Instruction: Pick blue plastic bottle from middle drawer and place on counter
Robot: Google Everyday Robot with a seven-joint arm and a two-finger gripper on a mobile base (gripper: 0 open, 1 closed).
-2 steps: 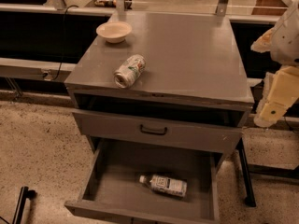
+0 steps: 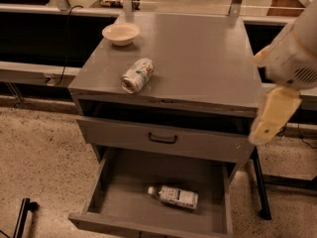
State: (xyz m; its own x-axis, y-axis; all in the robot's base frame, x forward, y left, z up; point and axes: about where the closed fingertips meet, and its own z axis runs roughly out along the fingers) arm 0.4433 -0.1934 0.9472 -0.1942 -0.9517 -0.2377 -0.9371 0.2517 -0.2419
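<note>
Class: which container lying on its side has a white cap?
The plastic bottle in the open drawer, not the can on the counter. The end effector hangs right of both.

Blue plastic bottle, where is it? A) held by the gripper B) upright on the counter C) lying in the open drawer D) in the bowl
C: the blue plastic bottle lies on its side in the open middle drawer; the gripper hangs off to the picture's right, well apart from it.

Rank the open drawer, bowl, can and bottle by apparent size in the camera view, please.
Largest first: middle drawer; blue plastic bottle; then bowl and can, too alike to rank. The tool hangs right of the cabinet.
</note>
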